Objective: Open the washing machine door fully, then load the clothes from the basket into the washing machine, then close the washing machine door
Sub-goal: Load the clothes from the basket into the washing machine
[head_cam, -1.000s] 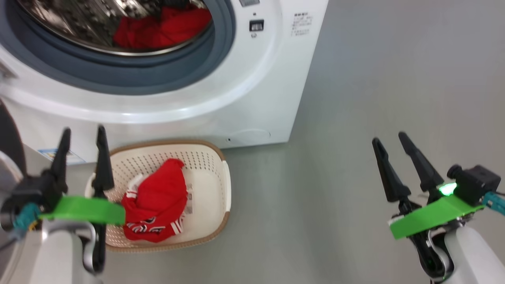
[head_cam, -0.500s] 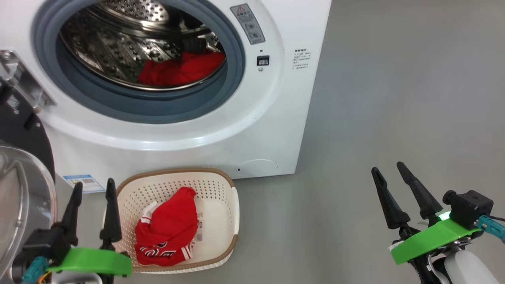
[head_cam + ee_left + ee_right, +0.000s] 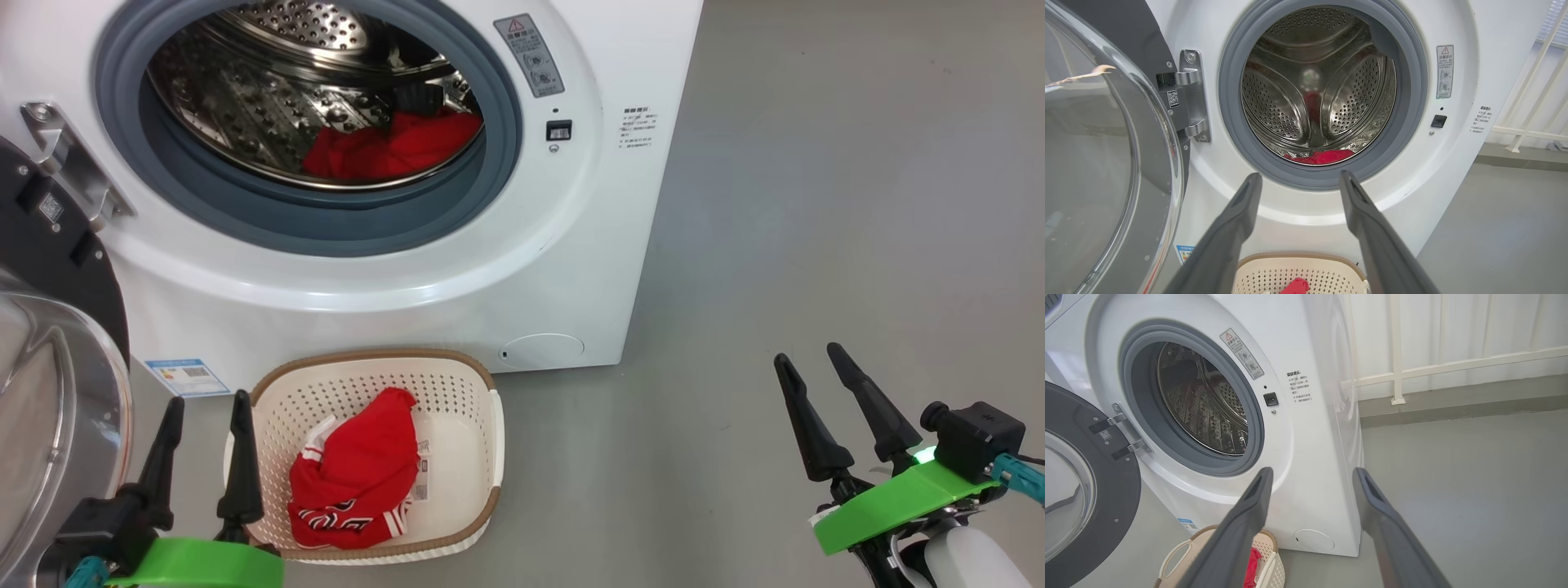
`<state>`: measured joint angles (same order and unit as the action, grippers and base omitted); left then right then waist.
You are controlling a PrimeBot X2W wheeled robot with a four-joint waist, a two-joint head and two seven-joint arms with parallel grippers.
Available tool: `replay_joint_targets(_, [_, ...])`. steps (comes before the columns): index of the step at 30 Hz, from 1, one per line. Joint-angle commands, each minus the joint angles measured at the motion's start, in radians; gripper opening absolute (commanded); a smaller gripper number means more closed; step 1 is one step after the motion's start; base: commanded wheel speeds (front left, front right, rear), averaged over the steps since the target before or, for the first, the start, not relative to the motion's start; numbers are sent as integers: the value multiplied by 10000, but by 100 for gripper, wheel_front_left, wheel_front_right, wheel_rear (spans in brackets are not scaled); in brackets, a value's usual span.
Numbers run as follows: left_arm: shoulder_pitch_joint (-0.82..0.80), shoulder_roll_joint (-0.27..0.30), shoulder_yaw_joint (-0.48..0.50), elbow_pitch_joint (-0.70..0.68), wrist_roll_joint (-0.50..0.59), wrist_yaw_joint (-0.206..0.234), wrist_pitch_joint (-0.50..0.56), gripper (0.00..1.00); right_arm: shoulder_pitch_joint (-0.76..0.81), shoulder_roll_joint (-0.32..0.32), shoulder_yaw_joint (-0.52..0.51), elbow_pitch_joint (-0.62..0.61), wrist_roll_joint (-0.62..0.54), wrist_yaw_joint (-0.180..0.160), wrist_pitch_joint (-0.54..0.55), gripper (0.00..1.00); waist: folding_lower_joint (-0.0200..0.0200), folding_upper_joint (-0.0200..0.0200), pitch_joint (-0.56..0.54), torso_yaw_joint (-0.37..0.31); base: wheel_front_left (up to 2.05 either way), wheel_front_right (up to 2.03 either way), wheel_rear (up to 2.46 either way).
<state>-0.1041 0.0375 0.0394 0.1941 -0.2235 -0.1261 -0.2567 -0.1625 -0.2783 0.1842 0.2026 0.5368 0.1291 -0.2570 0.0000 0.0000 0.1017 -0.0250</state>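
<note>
1. Door (image 3: 57, 269) of the washing machine (image 3: 571, 269) stands swung wide open on my left. It has a dark inner face around a bulging clear glass bowl and hangs on a metal hinge (image 3: 69, 163).
2. The machine is a white, boxy front-loader. A grey rubber gasket (image 3: 326, 229) rings its perforated steel drum (image 3: 245, 98), and a blue label (image 3: 186, 376) sits at its lower front corner.
3. One red garment (image 3: 392, 151) lies low in the drum, just behind the gasket's lower lip.
4. The basket (image 3: 457, 408), cream-white and perforated with a brown rim, sits on the grey floor (image 3: 816, 204) right before the machine, below the opening.
5. In it lies a crumpled red jersey (image 3: 355, 482) with white-and-black trim, partly covering a sticker (image 3: 422, 469) on the bottom.
6. My left gripper (image 3: 208, 398) hangs released, fingers spread and empty, just beside the basket's left side, between basket and door.
7. My right gripper (image 3: 807, 352) is spread too, holding nothing, over the floor well to the right of the basket.
</note>
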Motion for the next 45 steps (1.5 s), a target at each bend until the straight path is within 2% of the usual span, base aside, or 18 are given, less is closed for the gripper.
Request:
replay_joint_targets(1, [-38, 144, 295, -310, -80, 82, -51, 100, 23, -120, 155, -257, -109, 16, -48, 100, 0, 0, 9, 1, 0, 0, 0])
replay_joint_targets(29, [-230, 128, 53, -386, -234, 295, -51, 100, -162, -189, 124, -283, -78, 16, -48, 100, 0, 0, 360, -18, 0, 0, 0])
replay_joint_targets(45, [-1074, 128, -81, -47, -100, 249, -51, 100, -691, -118, 60, -580, -35, 16, -48, 100, 0, 0, 1796, -174, 0, 0, 0])
